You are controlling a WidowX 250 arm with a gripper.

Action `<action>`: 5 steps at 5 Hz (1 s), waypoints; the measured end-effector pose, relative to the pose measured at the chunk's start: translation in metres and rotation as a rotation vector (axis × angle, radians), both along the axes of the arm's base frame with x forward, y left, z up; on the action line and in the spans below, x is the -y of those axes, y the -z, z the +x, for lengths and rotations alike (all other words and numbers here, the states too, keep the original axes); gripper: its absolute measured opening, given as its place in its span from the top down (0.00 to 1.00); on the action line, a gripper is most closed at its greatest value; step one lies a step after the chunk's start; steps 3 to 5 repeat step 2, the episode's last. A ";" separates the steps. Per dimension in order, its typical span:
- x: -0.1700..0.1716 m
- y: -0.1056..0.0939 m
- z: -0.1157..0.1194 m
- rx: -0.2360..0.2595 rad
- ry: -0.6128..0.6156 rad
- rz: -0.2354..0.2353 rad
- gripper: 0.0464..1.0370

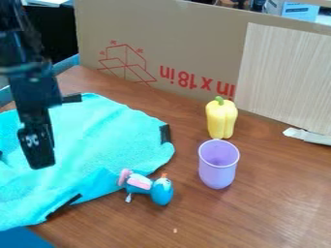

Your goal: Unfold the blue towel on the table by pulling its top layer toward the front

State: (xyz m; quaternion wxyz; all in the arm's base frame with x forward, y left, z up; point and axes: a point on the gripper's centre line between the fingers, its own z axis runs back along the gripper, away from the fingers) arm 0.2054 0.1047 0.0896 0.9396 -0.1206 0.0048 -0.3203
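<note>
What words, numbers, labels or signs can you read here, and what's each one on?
"in x 18in": red print, upside down on the cardboard panel; more may lie behind the pale wood-look panel.
A red line drawing of a box, no words, with small red marks too blurred to read: same cardboard.
White marking on the end effector: too blurred to read.
Print on the blue-and-white box behind: too small.

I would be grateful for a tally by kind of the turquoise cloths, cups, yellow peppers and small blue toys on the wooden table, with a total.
Turquoise cloth: 1
Purple cup: 1
Yellow pepper: 1
Small blue toy: 1
Total: 4
</note>
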 end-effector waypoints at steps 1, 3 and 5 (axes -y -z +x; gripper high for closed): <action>-0.015 -0.028 0.018 0.121 -0.101 0.028 0.04; -0.035 -0.052 0.042 0.232 -0.254 0.111 0.04; -0.035 -0.052 0.042 0.232 -0.254 0.111 0.04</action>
